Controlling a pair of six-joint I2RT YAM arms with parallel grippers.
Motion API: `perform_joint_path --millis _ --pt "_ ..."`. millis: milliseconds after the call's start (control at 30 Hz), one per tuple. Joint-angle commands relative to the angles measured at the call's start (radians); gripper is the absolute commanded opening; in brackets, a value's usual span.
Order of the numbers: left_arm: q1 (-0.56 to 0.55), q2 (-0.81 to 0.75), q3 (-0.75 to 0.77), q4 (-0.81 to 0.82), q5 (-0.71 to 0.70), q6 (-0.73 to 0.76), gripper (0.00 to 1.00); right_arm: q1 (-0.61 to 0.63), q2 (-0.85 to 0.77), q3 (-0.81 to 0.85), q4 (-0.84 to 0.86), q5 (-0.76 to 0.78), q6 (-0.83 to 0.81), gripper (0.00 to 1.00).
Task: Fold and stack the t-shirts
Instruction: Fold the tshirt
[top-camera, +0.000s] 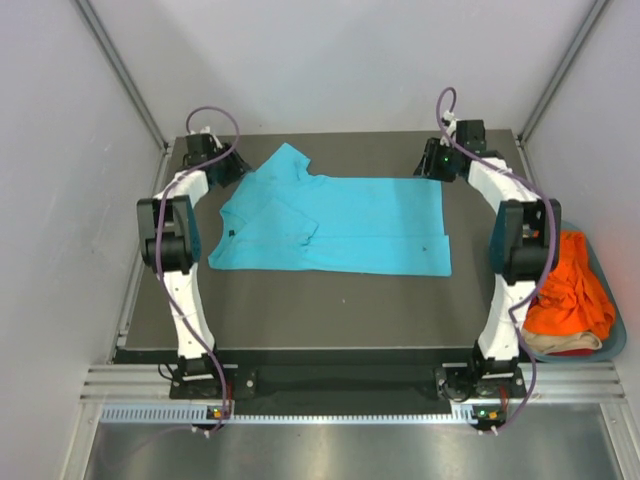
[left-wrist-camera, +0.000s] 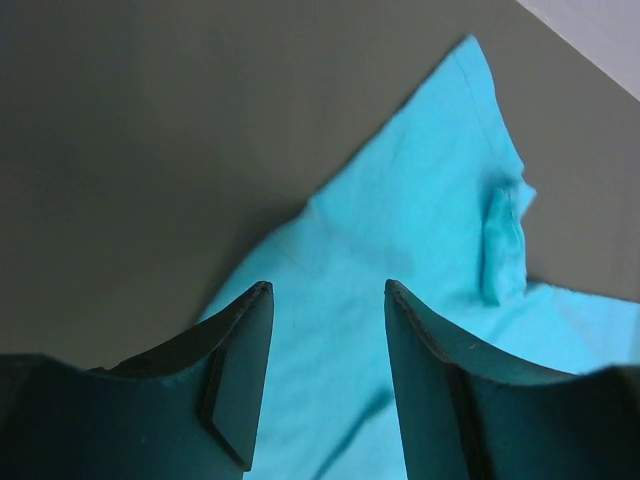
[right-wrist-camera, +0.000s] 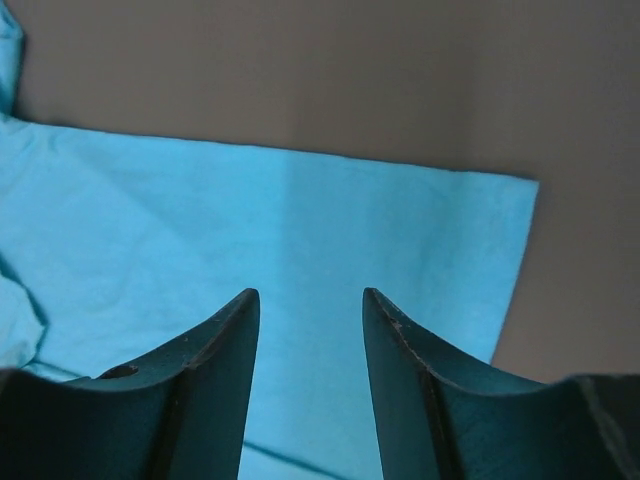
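Observation:
A bright turquoise t-shirt (top-camera: 340, 225) lies folded lengthwise across the dark table, its collar end to the left and one sleeve (top-camera: 288, 157) pointing to the far side. My left gripper (top-camera: 228, 168) hovers at the shirt's far left, by the sleeve. In the left wrist view the left gripper (left-wrist-camera: 328, 288) stands open over turquoise cloth (left-wrist-camera: 420, 230), nothing between its fingers. My right gripper (top-camera: 436, 163) hangs at the shirt's far right corner. Seen from the right wrist, the right gripper (right-wrist-camera: 308, 292) is open above the flat hem end (right-wrist-camera: 300, 220), holding nothing.
A blue-grey basket (top-camera: 608, 300) stands off the table's right side with an orange shirt (top-camera: 570, 285) and a beige one (top-camera: 560, 343) in it. White walls close in the table on three sides. The dark table (top-camera: 320, 310) shows bare in front of the shirt.

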Motion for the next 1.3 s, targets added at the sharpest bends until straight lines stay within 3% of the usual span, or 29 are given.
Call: perform_joint_path --millis 0,133,300,700,867,1267 --pt "0.003 0.093 0.181 0.015 0.040 0.061 0.54 -0.032 0.082 0.121 -0.053 -0.075 -0.056 0.47" --pt "0.003 0.233 0.399 -0.045 0.032 0.067 0.55 -0.057 0.136 0.146 -0.053 -0.081 -0.079 0.50" --pt "-0.004 0.360 0.521 -0.063 0.098 0.037 0.55 -0.126 0.236 0.211 -0.081 -0.113 -0.083 0.53" --pt "-0.019 0.376 0.505 -0.134 0.046 0.110 0.53 -0.159 0.386 0.400 -0.142 -0.125 -0.117 0.51" --pt "-0.019 0.360 0.496 -0.164 -0.007 0.176 0.51 -0.159 0.454 0.481 -0.191 -0.151 -0.145 0.46" --pt "-0.020 0.334 0.450 -0.151 0.082 0.260 0.47 -0.175 0.475 0.481 -0.164 -0.220 -0.143 0.27"
